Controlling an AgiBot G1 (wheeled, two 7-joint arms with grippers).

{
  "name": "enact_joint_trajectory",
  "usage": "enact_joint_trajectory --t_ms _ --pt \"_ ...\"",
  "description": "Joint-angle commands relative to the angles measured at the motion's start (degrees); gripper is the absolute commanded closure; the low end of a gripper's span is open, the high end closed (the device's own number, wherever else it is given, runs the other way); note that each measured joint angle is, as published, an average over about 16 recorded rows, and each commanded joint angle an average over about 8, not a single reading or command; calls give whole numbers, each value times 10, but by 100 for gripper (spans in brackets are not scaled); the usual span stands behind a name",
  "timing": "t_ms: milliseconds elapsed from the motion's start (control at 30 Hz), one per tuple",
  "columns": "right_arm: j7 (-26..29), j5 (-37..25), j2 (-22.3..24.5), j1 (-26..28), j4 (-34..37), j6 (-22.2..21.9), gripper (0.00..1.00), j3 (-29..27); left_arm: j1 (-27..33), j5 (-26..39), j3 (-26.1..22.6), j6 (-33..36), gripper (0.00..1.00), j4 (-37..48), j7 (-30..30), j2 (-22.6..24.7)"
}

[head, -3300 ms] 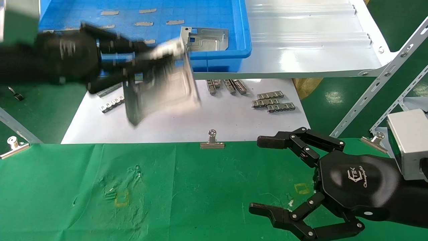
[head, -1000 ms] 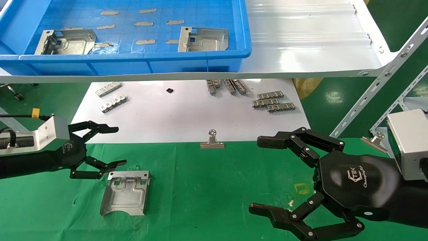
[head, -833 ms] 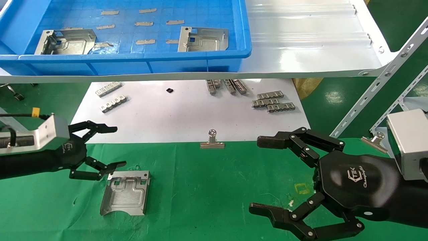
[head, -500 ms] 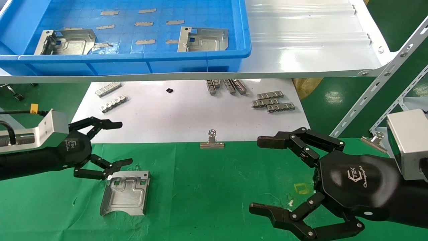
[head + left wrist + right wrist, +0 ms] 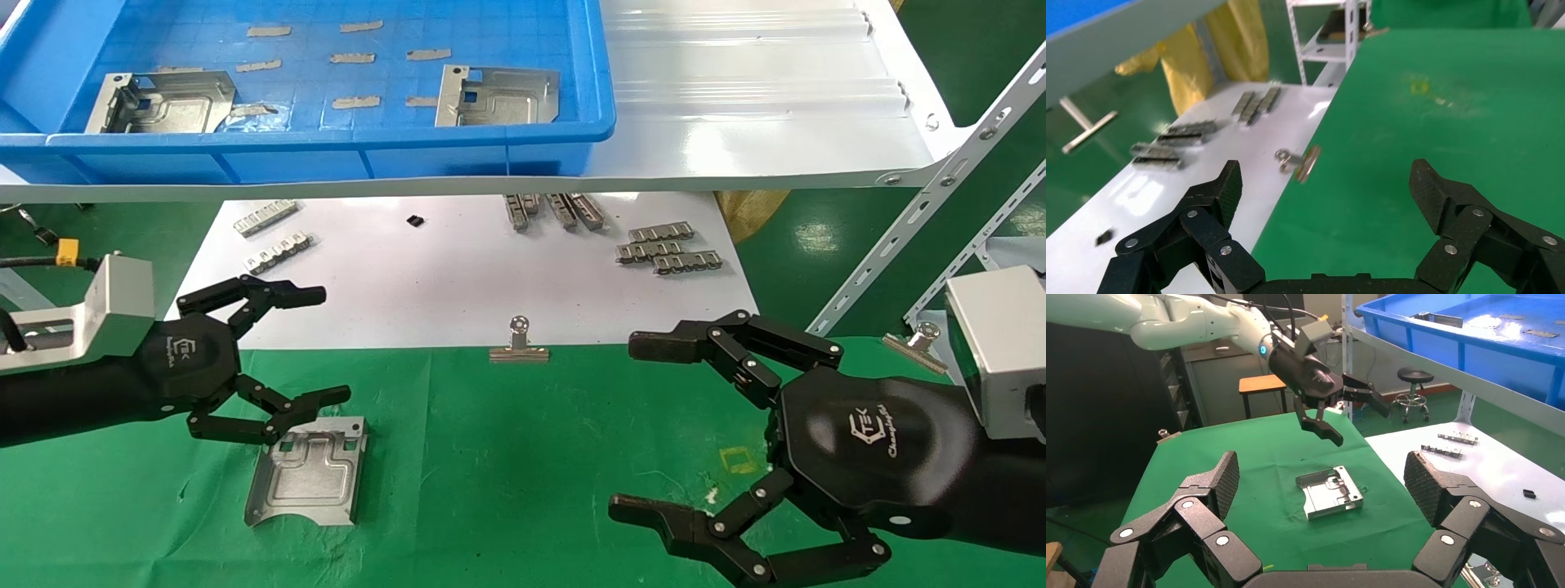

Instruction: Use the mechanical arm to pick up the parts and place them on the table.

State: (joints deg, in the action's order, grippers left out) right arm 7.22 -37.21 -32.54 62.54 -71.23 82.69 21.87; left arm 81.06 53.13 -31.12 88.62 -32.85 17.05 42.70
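Above the tabletop, the left pincer hangs released, having risen off the part it set on the green cloth and shifted toward the white sheet. Two more parts lie in the blue bin. Near the front right, the right pincer stays parked, fingers spread.
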Motion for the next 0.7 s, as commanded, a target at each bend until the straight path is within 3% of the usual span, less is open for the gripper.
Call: enact_joint_trajectory --t_ms 33,700 --pt "0 0 0 0 0 0 0 0 -12 -7 9 -2 0 -24 -17 -5" --pt "0 0 0 0 0 0 0 0 -128 -74 99 -19 0 -267 -182 -50"
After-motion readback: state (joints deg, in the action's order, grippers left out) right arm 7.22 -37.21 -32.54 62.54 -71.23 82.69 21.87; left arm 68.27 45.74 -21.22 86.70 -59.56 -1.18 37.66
